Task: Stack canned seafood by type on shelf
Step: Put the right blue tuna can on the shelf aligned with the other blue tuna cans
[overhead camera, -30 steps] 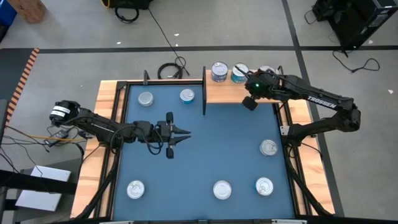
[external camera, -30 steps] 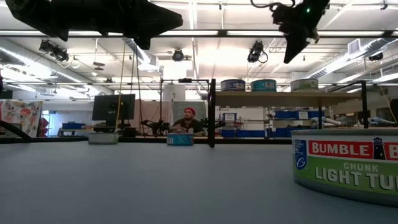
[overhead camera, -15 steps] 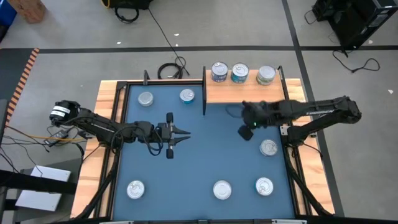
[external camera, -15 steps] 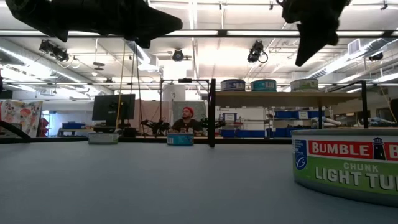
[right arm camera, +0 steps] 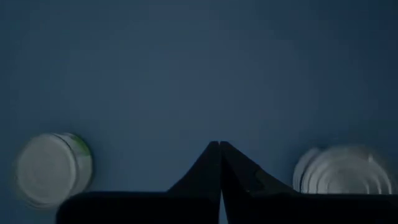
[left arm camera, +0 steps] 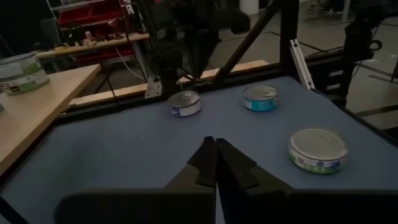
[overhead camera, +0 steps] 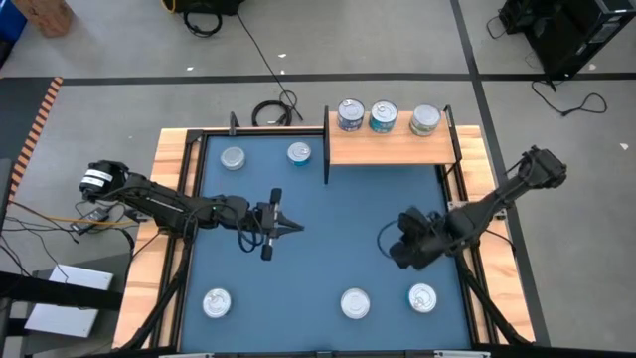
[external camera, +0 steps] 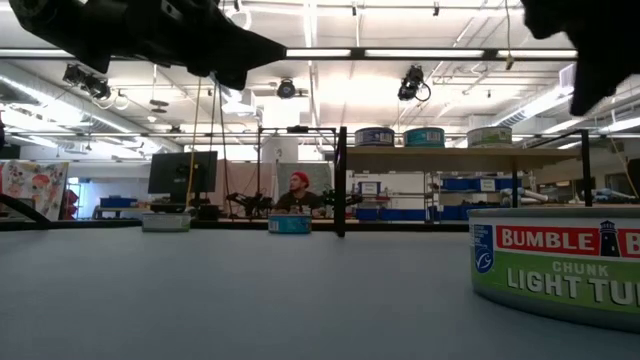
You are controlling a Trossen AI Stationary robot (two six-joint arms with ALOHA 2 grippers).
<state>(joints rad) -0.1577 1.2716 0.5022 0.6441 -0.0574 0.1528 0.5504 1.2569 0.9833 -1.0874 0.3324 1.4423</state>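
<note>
High view: your right gripper (overhead camera: 399, 249), fingers closed and empty, hovers over the blue mat (overhead camera: 328, 229) near loose tins (overhead camera: 355, 303); three tins stand on the shelf (overhead camera: 388, 149). Descending closed would knock a tin aside.

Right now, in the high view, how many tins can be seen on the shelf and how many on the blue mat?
Tins on the shelf: 3
Tins on the blue mat: 5
Total: 8 tins in view
</note>
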